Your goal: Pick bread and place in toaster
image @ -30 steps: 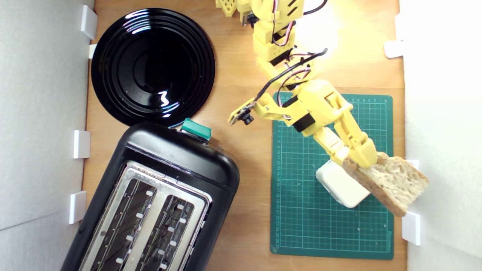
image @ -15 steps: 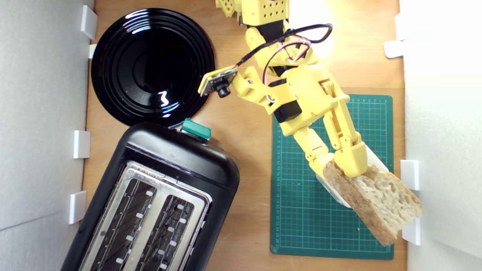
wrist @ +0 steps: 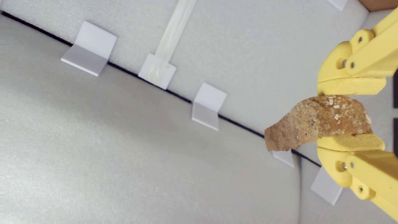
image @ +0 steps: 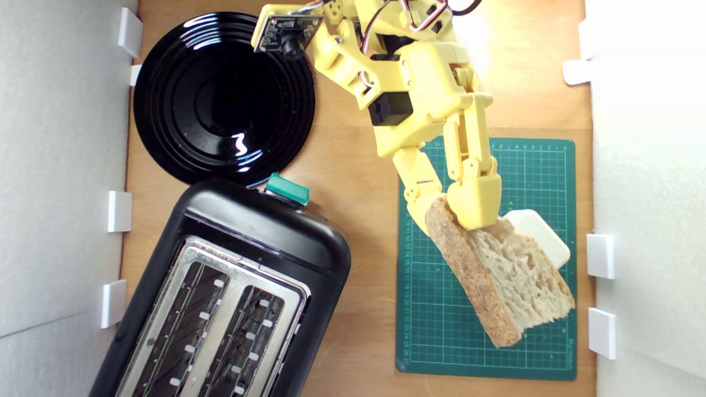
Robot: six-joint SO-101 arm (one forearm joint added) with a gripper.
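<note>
Hanging in the air above the green cutting mat (image: 441, 331), the bread (image: 507, 275) is pinched at its crusty upper end by the gripper (image: 449, 212), whose jaws are clenched on the slice from both sides; the wrist view shows the crust (wrist: 317, 124) squeezed between the two yellow pads. A cream-white block (image: 543, 234) lies on the mat just beside the slice. The toaster (image: 231, 298) stands well apart on the bench (image: 358, 182), toward the exterior view's left, both slots empty, its teal lever knob (image: 287, 190) near the black plate (image: 223, 94). Pickup looks done; carrying across, lining the slice up with a slot, and lowering it in remain.
</note>
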